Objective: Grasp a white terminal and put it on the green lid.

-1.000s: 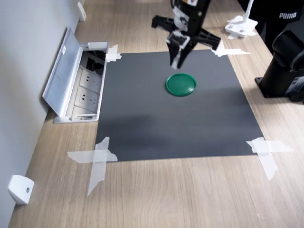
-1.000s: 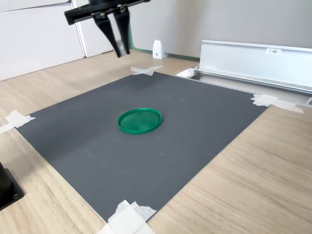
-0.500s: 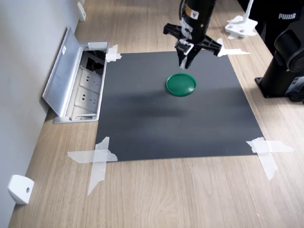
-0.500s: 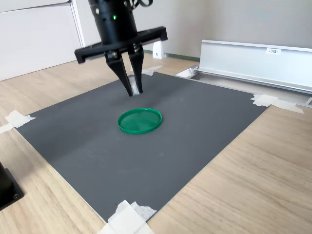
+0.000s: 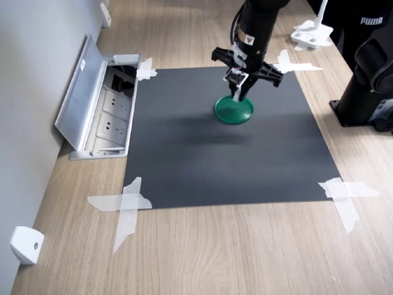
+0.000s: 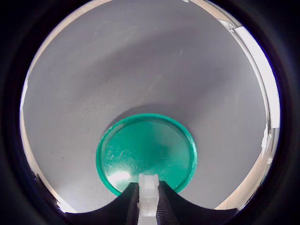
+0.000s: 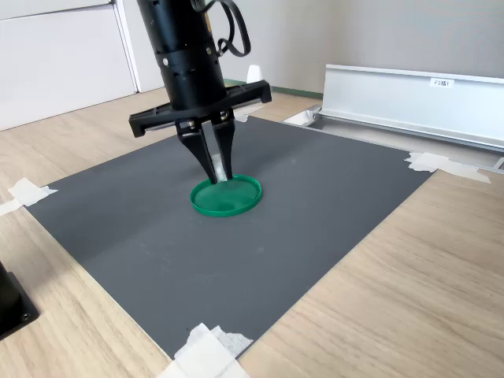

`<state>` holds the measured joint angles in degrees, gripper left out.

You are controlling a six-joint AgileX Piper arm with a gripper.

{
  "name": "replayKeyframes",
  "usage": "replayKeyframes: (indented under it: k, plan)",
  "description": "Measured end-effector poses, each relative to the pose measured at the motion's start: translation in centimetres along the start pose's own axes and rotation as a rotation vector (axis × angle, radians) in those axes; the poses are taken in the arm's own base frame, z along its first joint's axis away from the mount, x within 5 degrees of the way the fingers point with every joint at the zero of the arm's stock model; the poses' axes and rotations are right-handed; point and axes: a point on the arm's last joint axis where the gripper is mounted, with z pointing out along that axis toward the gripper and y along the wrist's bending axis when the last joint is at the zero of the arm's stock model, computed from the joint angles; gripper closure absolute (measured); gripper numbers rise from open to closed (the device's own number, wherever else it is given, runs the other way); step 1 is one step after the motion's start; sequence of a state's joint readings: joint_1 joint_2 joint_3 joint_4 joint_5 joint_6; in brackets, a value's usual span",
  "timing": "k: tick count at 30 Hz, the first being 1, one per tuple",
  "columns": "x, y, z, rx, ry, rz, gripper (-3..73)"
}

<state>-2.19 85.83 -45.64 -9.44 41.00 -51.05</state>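
Green plastic marked the middle of the scene: the green lid (image 5: pixel 234 110) lay flat on the dark grey mat (image 5: pixel 184 166), and everything else sat around it. The gripper (image 5: pixel 237 93) pointed straight down over the lid's far edge in the first exterior view, its two fingers (image 7: pixel 223 150) drawn close together and clamped on the white terminal (image 6: pixel 148 193), which showed as a small pale block pinched between the tips, just above the lid's rim in the wrist view. Whether the terminal already touched the lid could not be told.

Nothing lay on the mat between the gripper and the lid. White tape strips (image 5: pixel 125 204) held down the mat's corners, well away from the lid. To the first exterior view's left of the lid, beyond the mat's edge, an open metal socket box (image 5: pixel 101 107) was let into the wooden table (image 5: pixel 233 252), its flap tilted up toward the wall. To the first exterior view's right of the lid stood a black base (image 5: pixel 368 86), off the mat. A small white wedge piece (image 5: pixel 26 244) lay near the table's near corner, far from the lid.
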Motion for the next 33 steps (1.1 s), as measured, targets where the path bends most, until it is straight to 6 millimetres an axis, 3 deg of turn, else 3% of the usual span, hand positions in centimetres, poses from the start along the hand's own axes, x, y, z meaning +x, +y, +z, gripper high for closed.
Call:
replayKeyframes:
  k: [9,19,23,27,30,33]
  plan:
    - [-0.2,-0.1,1.4,-0.025,0.017,-0.011,55.3]
    - [-0.4,-0.1,0.9,-0.01,-0.018,0.017,21.3]
    - [-0.6,-0.3,-2.1,0.053,-0.109,0.077,15.5]
    - [-1.0,-1.0,-7.3,0.161,-0.267,0.194,15.6]
    - [-1.0,-1.5,-12.2,0.249,-0.411,0.333,19.1]
    - [-0.7,-1.6,-16.5,0.308,-0.54,0.475,29.6]
